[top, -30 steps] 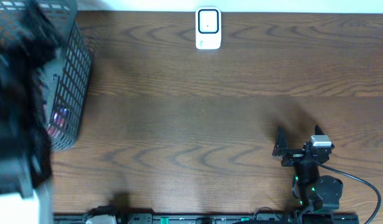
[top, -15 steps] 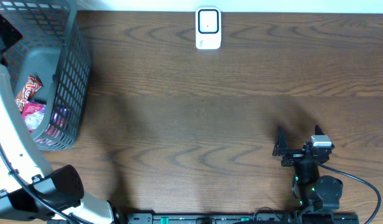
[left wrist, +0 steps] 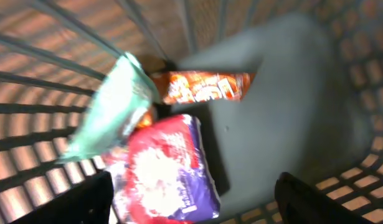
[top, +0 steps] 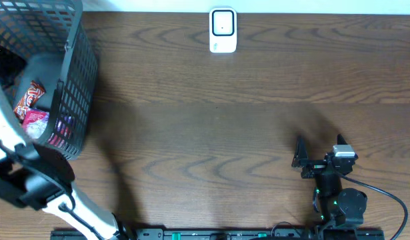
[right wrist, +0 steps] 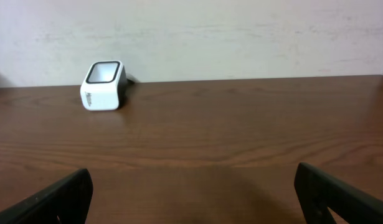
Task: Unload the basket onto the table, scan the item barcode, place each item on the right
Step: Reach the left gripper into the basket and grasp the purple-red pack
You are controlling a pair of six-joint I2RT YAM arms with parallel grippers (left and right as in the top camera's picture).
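Note:
Several snack packets lie in a dark mesh basket [top: 81, 67] at the table's left end. In the left wrist view a purple, red and white packet [left wrist: 166, 165] lies on the basket's grey floor. An orange packet [left wrist: 203, 87] and a mint-green one [left wrist: 110, 115] lie beside it. My left gripper [left wrist: 194, 202] hangs open inside the basket, its fingers either side of the purple packet and not touching it. No barcode shows. The white scanner [top: 223, 30] [right wrist: 104, 85] stands at the table's back edge. My right gripper [top: 318, 150] [right wrist: 194, 199] rests open and empty at the front right.
The basket wall [left wrist: 359, 74] closes round the left gripper on all sides. My left arm's white link and black joint [top: 31, 177] reach over the table's front left corner. A cable [top: 385, 193] trails from the right arm's base.
The left arm has swung over the basket and lowered, and its black joint now sits at the front left. The packets in the basket have come into view. The right arm has not moved.

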